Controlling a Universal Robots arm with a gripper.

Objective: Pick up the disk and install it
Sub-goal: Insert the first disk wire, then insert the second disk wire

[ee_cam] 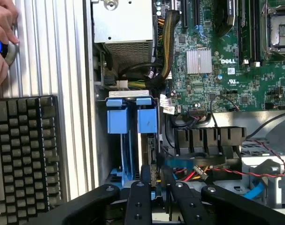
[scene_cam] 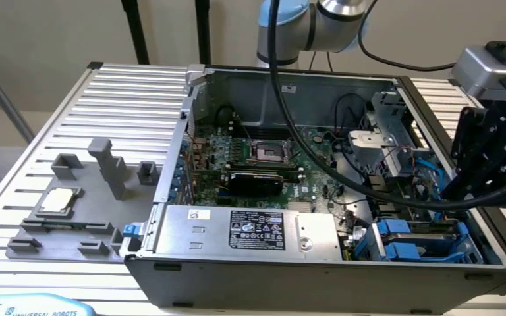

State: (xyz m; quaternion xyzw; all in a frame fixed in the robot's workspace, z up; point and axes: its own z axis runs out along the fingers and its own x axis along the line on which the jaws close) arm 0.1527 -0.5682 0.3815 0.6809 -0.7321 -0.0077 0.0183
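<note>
Two bright blue carriers stand edge-up, side by side, in the drive bay (scene_cam: pixel 464 247) at the case corner on the exterior view's right. The disk (ee_cam: pixel 147 121) is the carrier nearer the motherboard, also seen as the disk (scene_cam: pixel 394 227) from outside. Its silver face and label are hidden in the slot. My black gripper (ee_cam: pixel 155 180) is at this carrier's other end, in line with its slot. From outside, the gripper (scene_cam: pixel 468 191) sits over the bay's far end. I cannot tell whether it touches the disk.
The open computer case (scene_cam: pixel 192 99) lies on a ribbed metal table. The power supply box (scene_cam: pixel 253 230) sits beside the bay. Red, blue and black cables (ee_cam: pixel 255 173) run close by. A processor chip (scene_cam: pixel 60 201) rests on grey fixtures. A keyboard (ee_cam: pixel 25 154) and a person's hand (ee_cam: pixel 1 33) are at the table edge.
</note>
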